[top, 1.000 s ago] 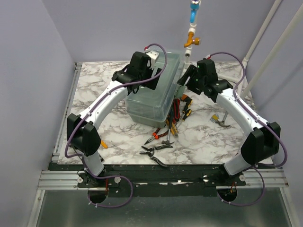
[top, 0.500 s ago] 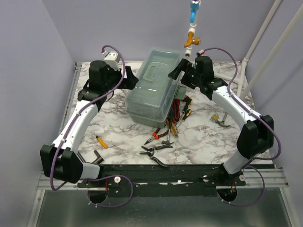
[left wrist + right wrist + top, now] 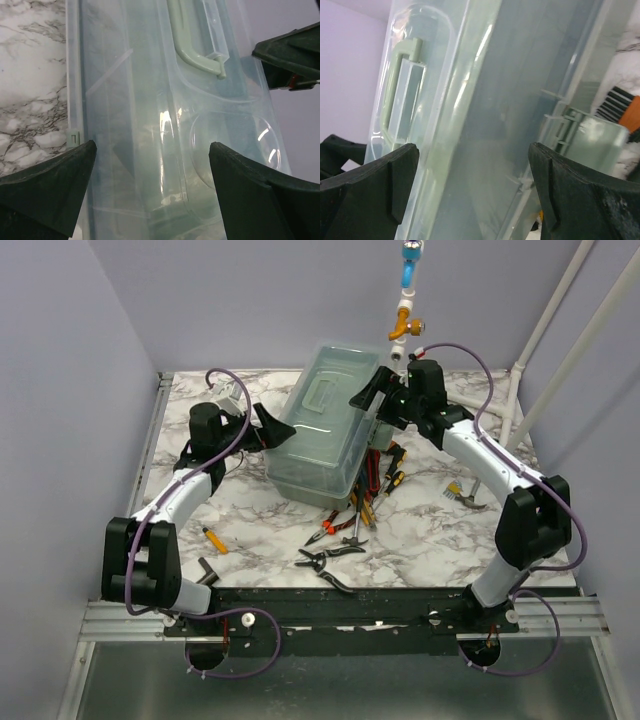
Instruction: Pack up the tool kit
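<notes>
**Item: tool box** (image 3: 325, 425). Translucent, pale green, with a moulded handle (image 3: 192, 47) on the lid. It stands at the far centre of the desk (image 3: 430, 540), and the lid appears to be down.

**Loose contents, not yet packed.**
- A heap of pliers and screwdrivers (image 3: 350, 525) lies just beside the near right corner of the box.
- A hammer (image 3: 465, 495) lies further right.
- An orange-handled driver (image 3: 213, 540) lies apart at near left.

**Left claw** (image 3: 152, 147). Spread wide and holding nothing, it faces the left flank of the box.

**Right claw** (image 3: 474, 147). Also spread wide and empty, it sits at the far right flank.

**Step in hand (judged): raising the lid.**
- One claw should steady the base wall.
- The other should hook under the lid rim on the catch side, not at the handle.
- The lift should follow the hinge arc slowly, because smooth plastic will slip and a light box will slide.
- The right arm should stay clear of the tool heap.

**Markings.** No brand, label or writing is legible in any view.
</notes>
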### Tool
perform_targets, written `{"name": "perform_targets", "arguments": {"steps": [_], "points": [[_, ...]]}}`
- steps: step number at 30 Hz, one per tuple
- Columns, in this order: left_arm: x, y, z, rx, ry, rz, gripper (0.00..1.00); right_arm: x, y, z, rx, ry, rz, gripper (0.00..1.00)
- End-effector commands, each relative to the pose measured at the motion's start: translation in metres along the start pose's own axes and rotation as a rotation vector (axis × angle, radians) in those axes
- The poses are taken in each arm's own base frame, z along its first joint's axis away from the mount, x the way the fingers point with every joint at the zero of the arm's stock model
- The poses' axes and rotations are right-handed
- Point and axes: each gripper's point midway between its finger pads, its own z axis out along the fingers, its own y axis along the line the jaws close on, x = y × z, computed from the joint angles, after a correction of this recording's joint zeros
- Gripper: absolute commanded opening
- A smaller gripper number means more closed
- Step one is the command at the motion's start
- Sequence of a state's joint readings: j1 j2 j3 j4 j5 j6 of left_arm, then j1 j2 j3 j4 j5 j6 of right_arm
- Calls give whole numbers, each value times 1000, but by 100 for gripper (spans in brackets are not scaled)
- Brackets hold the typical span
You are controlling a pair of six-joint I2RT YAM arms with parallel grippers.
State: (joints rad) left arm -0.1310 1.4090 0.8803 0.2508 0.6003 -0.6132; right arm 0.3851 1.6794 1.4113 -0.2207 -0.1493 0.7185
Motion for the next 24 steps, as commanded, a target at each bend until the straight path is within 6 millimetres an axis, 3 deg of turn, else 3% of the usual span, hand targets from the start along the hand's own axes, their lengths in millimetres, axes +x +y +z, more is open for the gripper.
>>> {"name": "perform_targets", "arguments": {"steps": [1, 5, 8, 12, 21, 24], "points": [[-16, -39, -4, 194, -46, 2, 97, 38, 23, 18, -90, 128, -10, 100], [-21, -44, -16, 171, -69, 31, 97, 63, 57, 21, -179, 175, -10, 100], [-19, -46, -23, 145, -51, 44, 97, 73, 67, 16, -194, 185, 3, 100], [-10, -49, -30, 152, -19, 40, 96, 66, 71, 1, -216, 139, 18, 100], [-15, -65, -42, 171, -23, 47, 97, 64, 111, -19, -383, 198, 27, 100], [-8, -61, -39, 163, -2, 21, 96, 60, 127, -24, -425, 204, 21, 99]]}}
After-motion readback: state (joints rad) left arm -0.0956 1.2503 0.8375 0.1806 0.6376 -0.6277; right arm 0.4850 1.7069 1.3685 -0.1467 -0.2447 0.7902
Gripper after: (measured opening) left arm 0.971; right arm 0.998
